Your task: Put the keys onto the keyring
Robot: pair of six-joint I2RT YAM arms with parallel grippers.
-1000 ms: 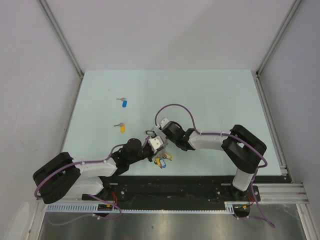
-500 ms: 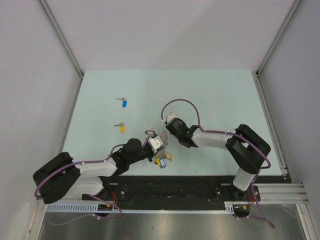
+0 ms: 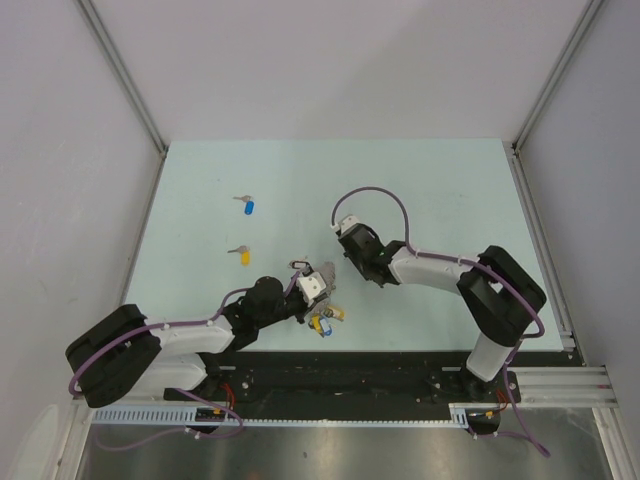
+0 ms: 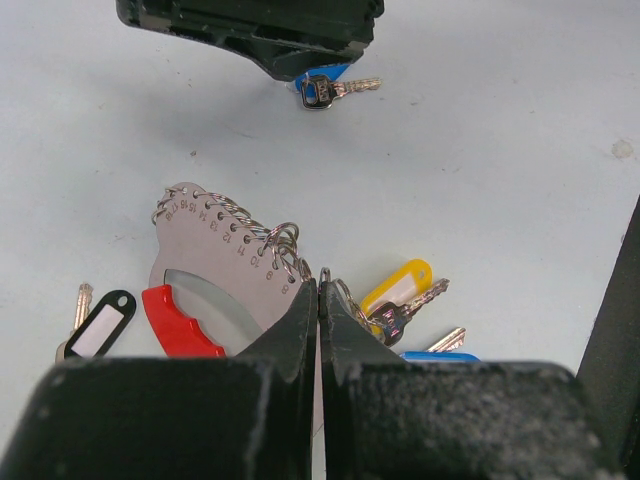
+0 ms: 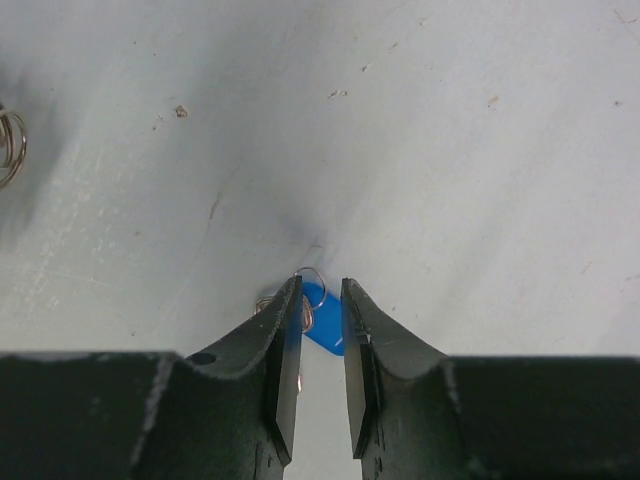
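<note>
1. Compared with a second ago, the right arm has drawn back from the keyring [image 4: 215, 250] toward the far right. The left arm and the keyring have not moved.
2. The right end effector [image 5: 320, 295] has its fingers a narrow gap apart and grips nothing. A blue key [image 4: 325, 90] lies flat on the surface [image 3: 430, 190] just under the tips, its blue head showing in the gap. Whether a tip touches it cannot be told.
3. The left end effector [image 4: 319, 290] has its fingers pressed fully together on the right edge of the keyring's silver plate, beside the row of small wire loops.
4. The keyring sits close to the near edge of the surface, left of centre. Its red arc [image 4: 180, 320] is at the lower left. A yellow-tagged key [image 4: 400, 290] is bunched just right of the left fingers.
5. A black-rimmed tag [image 4: 100, 325] lies just left of the red arc.
6. A loose blue key [image 3: 248, 207] and a loose yellow key [image 3: 242, 255] lie toward the far left, well apart from the keyring. The far and right stretches of the surface show bare pale green, bounded by metal rails [image 3: 540, 240] at the sides
</note>
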